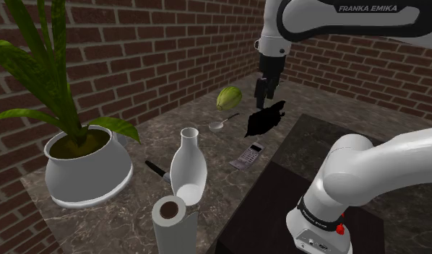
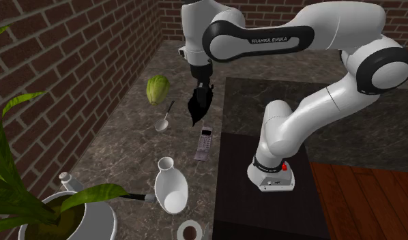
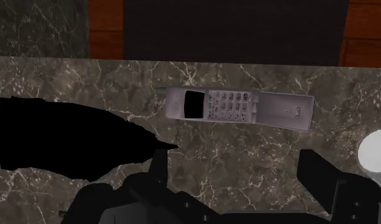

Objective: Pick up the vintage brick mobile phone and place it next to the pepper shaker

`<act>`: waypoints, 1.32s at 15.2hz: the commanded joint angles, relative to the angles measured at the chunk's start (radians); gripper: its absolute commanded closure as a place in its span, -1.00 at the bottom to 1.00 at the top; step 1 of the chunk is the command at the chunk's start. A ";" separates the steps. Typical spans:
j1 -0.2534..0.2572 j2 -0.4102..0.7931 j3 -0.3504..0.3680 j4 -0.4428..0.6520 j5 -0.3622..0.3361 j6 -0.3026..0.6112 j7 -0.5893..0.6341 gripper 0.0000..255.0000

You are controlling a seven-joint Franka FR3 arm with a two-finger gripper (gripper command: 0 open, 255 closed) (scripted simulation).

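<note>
Silver-grey, the oblong keypad phone lies flat on the marble counter near the white narrow-necked vase; the black pincer hangs spread, empty. Probably rigid, light, slick: grip its long edges.

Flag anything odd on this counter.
A jagged pure-black shape sits on the marble counter beside the mobile phone. It is flat and untextured, unlike everything around it. I cannot tell what it is.
</note>
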 commanded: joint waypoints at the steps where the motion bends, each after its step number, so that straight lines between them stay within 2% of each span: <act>1: 0.000 0.000 0.000 0.000 0.000 0.000 0.000 -1.00; 9: 0.192 -0.060 -0.166 -0.294 -0.124 0.276 -0.586 -1.00; 15: 0.307 -0.051 -0.334 -0.476 -0.260 0.497 -1.031 -1.00; 16: 0.318 -0.044 -0.356 -0.494 -0.278 0.524 -1.082 -1.00; 20: 0.313 0.000 -0.377 -0.527 -0.299 0.601 -1.079 -1.00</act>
